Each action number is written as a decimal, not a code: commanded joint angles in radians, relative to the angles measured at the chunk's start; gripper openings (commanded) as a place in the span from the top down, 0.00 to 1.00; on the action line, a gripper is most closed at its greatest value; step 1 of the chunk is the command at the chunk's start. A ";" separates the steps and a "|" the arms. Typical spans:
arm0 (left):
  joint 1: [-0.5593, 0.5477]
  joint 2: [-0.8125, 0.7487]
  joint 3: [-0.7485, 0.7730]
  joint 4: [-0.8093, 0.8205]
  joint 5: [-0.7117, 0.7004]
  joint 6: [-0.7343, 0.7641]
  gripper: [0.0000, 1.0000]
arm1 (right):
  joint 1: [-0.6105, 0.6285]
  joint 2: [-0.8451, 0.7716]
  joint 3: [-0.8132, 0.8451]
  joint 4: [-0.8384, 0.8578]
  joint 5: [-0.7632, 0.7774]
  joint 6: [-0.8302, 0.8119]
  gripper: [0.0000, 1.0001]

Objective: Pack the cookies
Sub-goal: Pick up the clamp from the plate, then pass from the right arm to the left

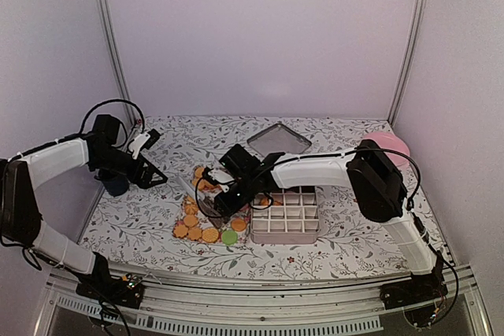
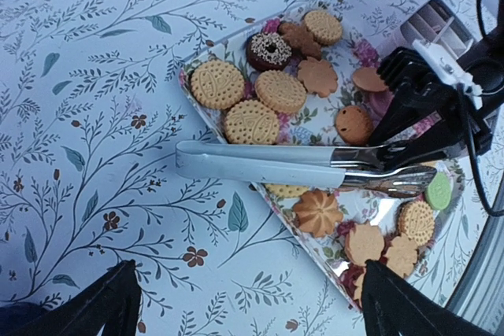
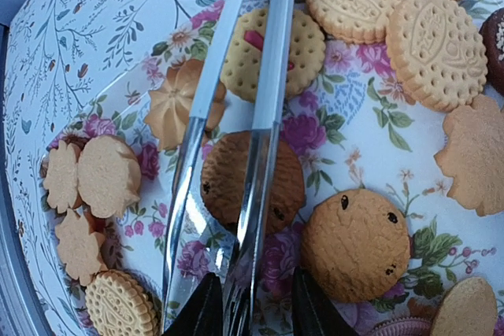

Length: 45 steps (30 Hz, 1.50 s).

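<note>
The cookies (image 1: 201, 222) lie on a floral tray (image 2: 315, 120) left of a white compartment box (image 1: 285, 234). They are mostly golden rounds (image 2: 281, 90), with a dark ring one (image 2: 268, 50) and a green one (image 2: 438, 191). My right gripper (image 3: 252, 312) is part open at the tip end of metal tongs (image 3: 264, 108), low over the tray. The tong arms lie across a brown chip cookie (image 3: 224, 182). In the left wrist view the tongs (image 2: 260, 164) stretch left past the tray edge. My left gripper (image 2: 248, 304) is open and empty above the tablecloth beside the tray's left edge.
A clear square lid (image 1: 279, 139) lies behind the box. A pink plate (image 1: 387, 147) sits at the far right. A dark cup (image 1: 116, 184) stands under my left arm. Side walls close in on the floral tablecloth (image 1: 346, 241).
</note>
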 commanded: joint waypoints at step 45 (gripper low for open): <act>-0.032 0.010 0.224 0.103 0.290 -0.449 0.08 | 0.240 0.074 0.233 0.653 1.155 -0.449 1.00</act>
